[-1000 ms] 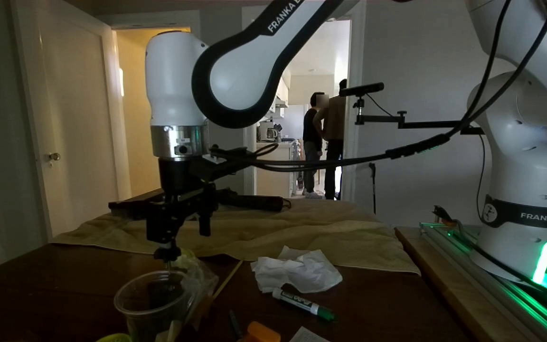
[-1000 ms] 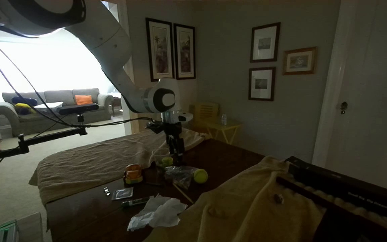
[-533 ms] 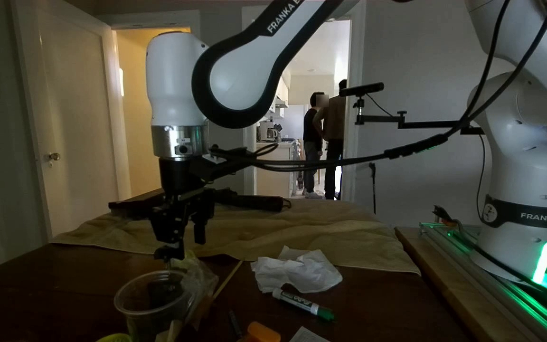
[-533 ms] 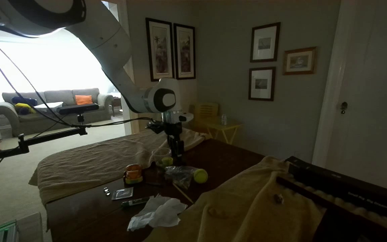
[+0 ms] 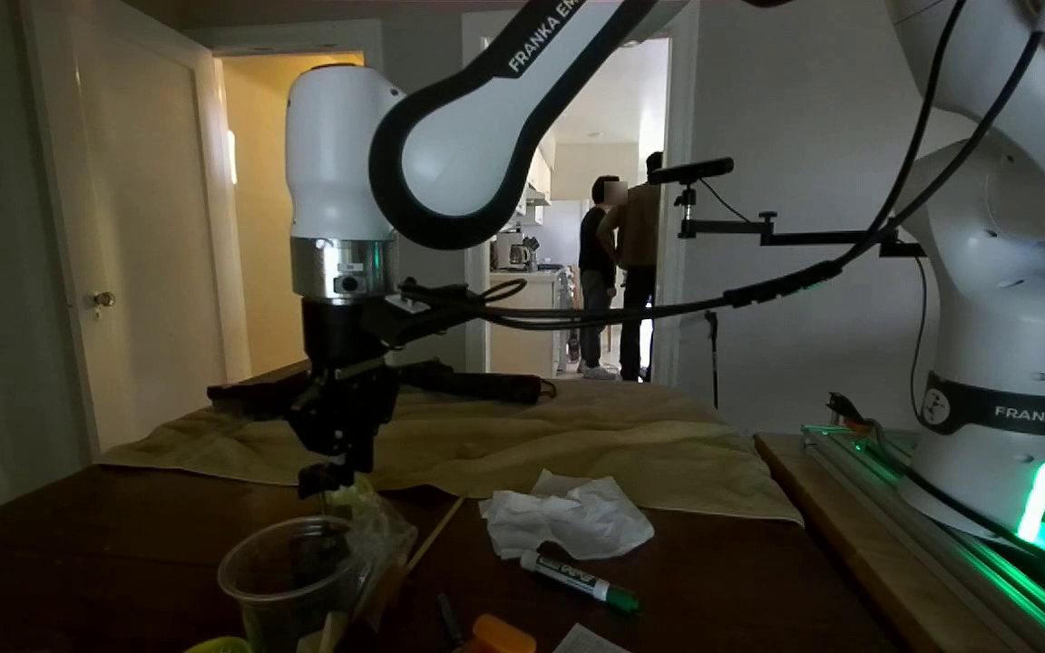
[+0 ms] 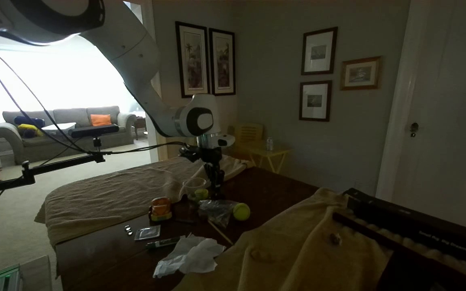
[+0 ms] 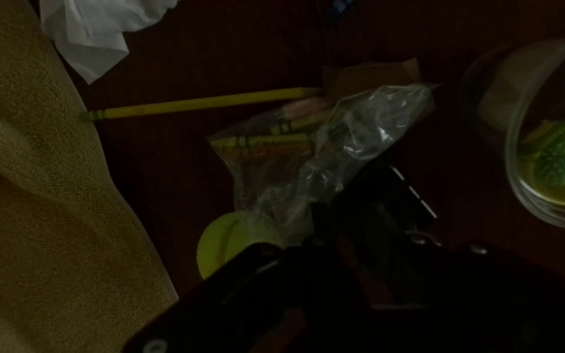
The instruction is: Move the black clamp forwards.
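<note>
The black clamp point(image 7: 402, 196) stands on the dark table, very dim, with white marks along one edge. In an exterior view part of the clamp point(image 5: 314, 555) shows through the wall of the clear bowl. My gripper point(image 7: 368, 228) is right over the clamp, pointing down, with one finger on each side. In an exterior view the jaws of my gripper point(image 5: 336, 473) are drawn near to each other just above and behind the bowl. Shadow hides whether both fingers touch the clamp. Gripper point(image 6: 217, 190) and clamp blend into one dark shape in an exterior view.
The clear bowl point(image 7: 513, 162), holding a green spiky thing, is close beside the clamp. A plastic bag point(image 7: 341, 147) of crayons and a tennis ball point(image 7: 223, 240) lie on its opposite side. A pencil point(image 7: 199, 104), white tissue point(image 5: 568, 521), marker point(image 5: 577, 580) and tan towel point(image 7: 42, 220) lie around.
My gripper's fingers have come much closer together around the clamp. The hand has shifted slightly sideways, and the clamp's dark outline behind the bowl has moved a little.
</note>
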`<control>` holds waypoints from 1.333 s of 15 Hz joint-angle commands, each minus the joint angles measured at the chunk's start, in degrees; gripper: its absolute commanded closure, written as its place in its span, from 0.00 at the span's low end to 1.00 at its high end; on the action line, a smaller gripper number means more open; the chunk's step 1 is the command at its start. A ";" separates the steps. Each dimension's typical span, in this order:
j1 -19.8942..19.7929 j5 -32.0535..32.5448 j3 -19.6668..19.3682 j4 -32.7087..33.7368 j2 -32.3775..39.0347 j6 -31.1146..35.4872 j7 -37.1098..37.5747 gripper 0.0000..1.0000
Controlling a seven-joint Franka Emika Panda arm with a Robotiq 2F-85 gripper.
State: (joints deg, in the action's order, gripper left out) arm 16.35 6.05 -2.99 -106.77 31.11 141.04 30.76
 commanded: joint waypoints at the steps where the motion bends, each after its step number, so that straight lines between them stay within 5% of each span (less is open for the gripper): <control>1: 0.00 0.32 0.48 -1.90 -1.35 0.34 -1.41 0.41; 7: -0.08 0.01 0.88 -3.01 -1.93 -0.38 -2.35 0.01; 20: -0.85 -2.60 0.64 -2.09 -0.75 3.87 1.46 0.00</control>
State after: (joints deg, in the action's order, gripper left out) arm 15.86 5.32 -2.54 -107.94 31.00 142.96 30.92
